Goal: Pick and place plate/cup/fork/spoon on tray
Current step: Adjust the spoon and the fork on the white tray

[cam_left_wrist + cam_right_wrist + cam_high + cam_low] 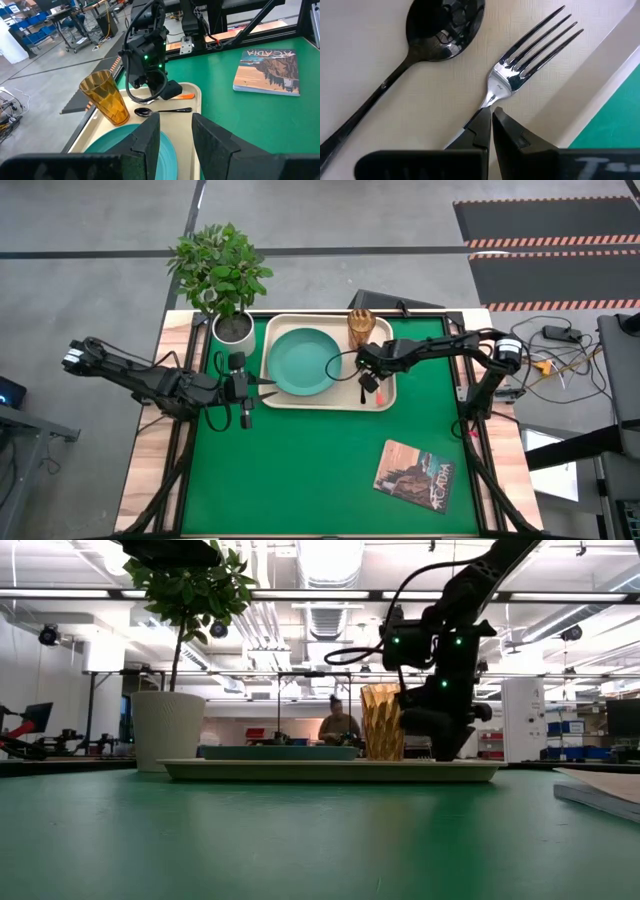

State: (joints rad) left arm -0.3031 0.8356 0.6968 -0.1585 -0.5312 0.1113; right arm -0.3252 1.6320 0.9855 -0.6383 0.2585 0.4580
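The cream tray (383, 396) lies at the table's far middle. On it are the teal plate (303, 362), the amber cup (361, 328) at its far right corner, the dark spoon (440, 25) and the fork (535, 42). My right gripper (491, 122) is low over the tray's right part and shut and empty at the fork; it also shows in the high view (366, 382). My left gripper (175, 131) is open and empty above the tray's left edge (266, 388), next to the plate. My right gripper has its two closed fingertips at the fork's thin neck (487, 102), just behind the tines. The fingers come from above and lie across the fork. The orange handle (186, 96) sticks out behind them. The fork is level at the tray's floor, beside the spoon.
A white plant pot (233, 330) with a leafy plant stands just left of the tray's far left corner. A brown-covered book (415, 477) lies on the green mat at the near right. A person (338, 725) shows in the room behind the table.
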